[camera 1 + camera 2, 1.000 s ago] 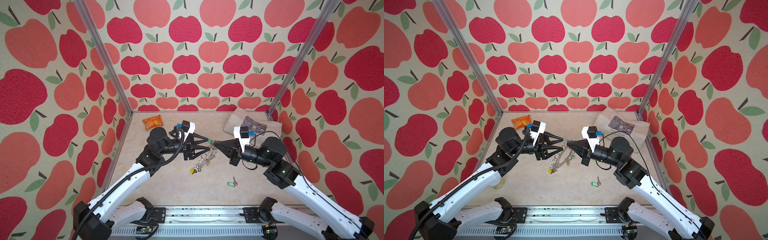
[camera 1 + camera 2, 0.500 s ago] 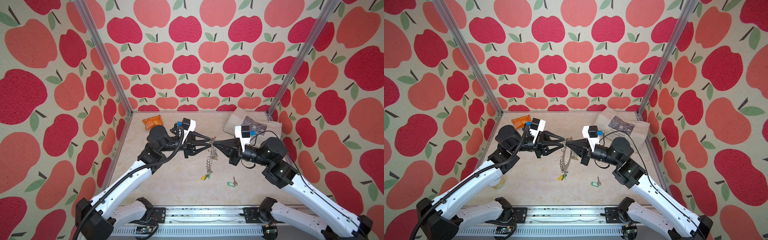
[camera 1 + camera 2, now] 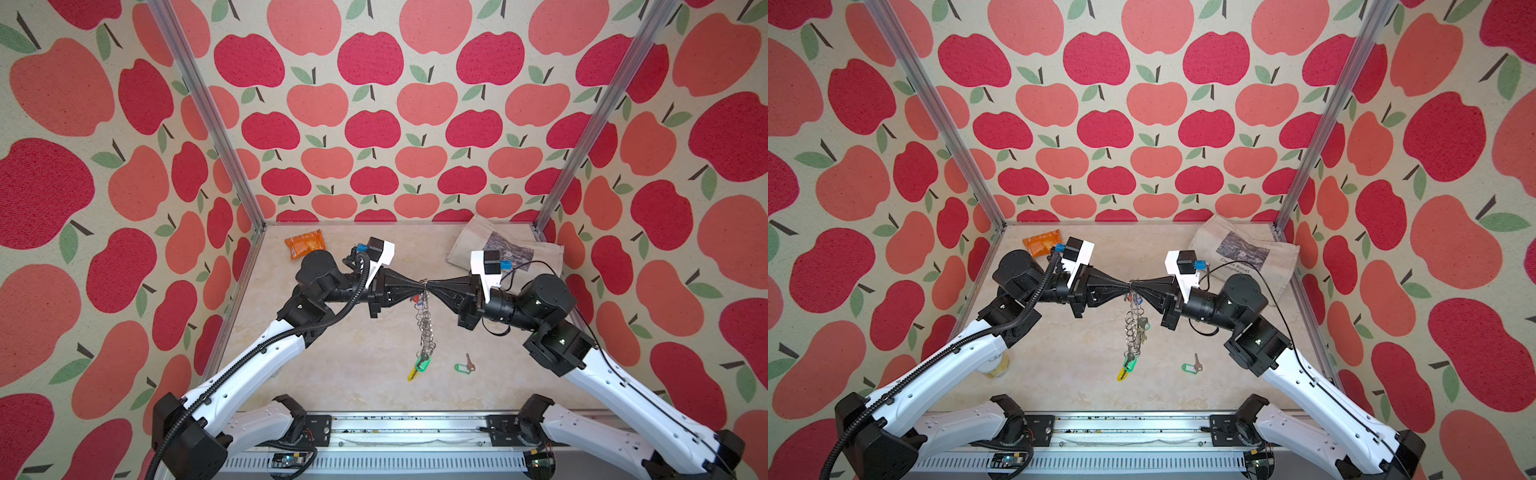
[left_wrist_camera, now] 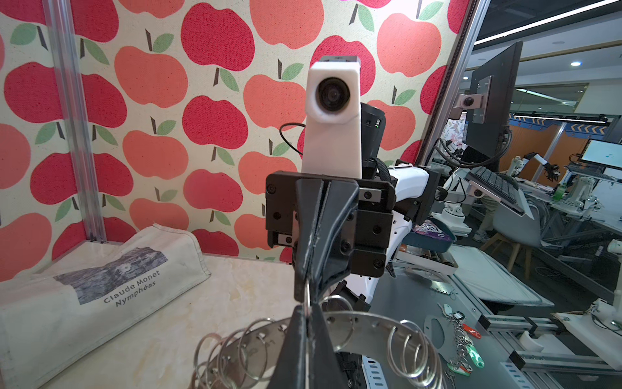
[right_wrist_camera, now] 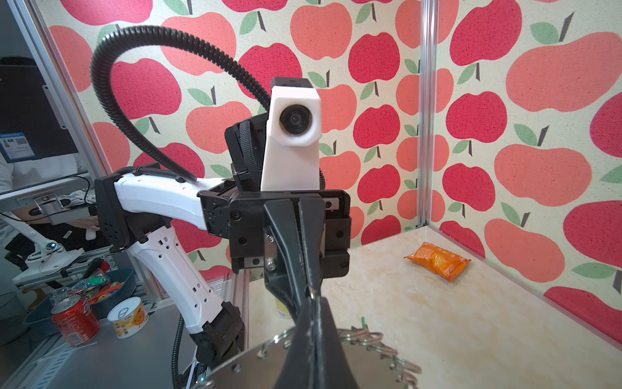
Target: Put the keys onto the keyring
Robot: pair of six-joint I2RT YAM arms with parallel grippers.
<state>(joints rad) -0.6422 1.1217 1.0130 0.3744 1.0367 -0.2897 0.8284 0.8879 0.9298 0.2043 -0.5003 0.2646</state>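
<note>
Holding the keyring [image 3: 424, 322] off the table [image 3: 353, 353] by its top rim, disc hanging edge-on below the jaws. Clamped on that rim from opposite sides, tip to tip: left gripper [image 3: 417, 284] and right gripper [image 3: 433, 284], both pairs of jaws pressed together on metal. Dangling lowest: tagged keys [image 3: 420, 365], green and yellow. Lying flat further below, toward the right gripper's side: one loose key [image 3: 464, 365]. Best: hold firm with one, release the other gently, avoid swing.

White arm shells [image 3: 257, 365], black joints [image 3: 318, 270], ribbed cable [image 3: 356, 297], black tapered left hand [image 3: 420, 284]
</note>
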